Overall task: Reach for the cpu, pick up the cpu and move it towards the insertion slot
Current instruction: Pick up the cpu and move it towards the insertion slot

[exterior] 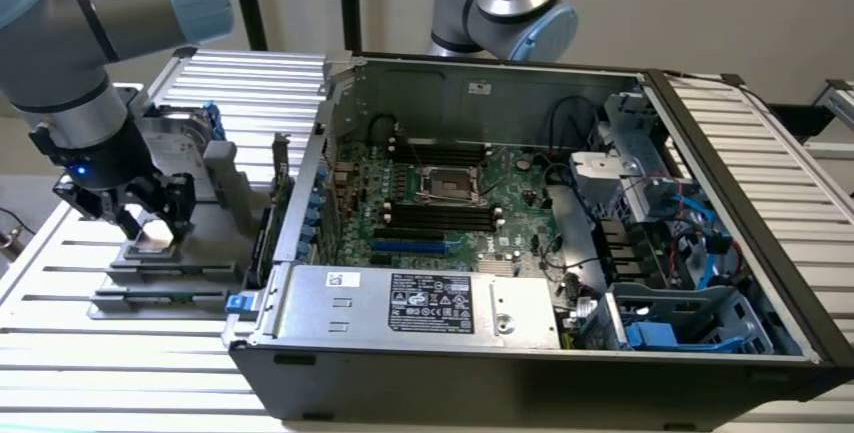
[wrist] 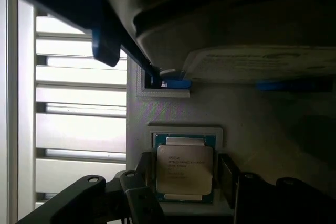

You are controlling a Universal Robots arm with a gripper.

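Wrist view: the hand (wrist: 185, 178), released, straddles the cpu (wrist: 185, 167), with a finger (wrist: 227, 174) just beside each side edge; contact is hard to make out. Exterior view: the cpu lies in a grey holder (exterior: 160, 278) on the slatted table (exterior: 80, 373) at the exterior view's left, beside the open computer case (exterior: 534, 383) and well apart from the insertion slot (exterior: 447, 183).

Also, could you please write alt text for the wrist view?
A cpu, silver face up, sits in a grey holder, with the fingers of the gripper open on either side of it. A slatted white table lies beside the holder.
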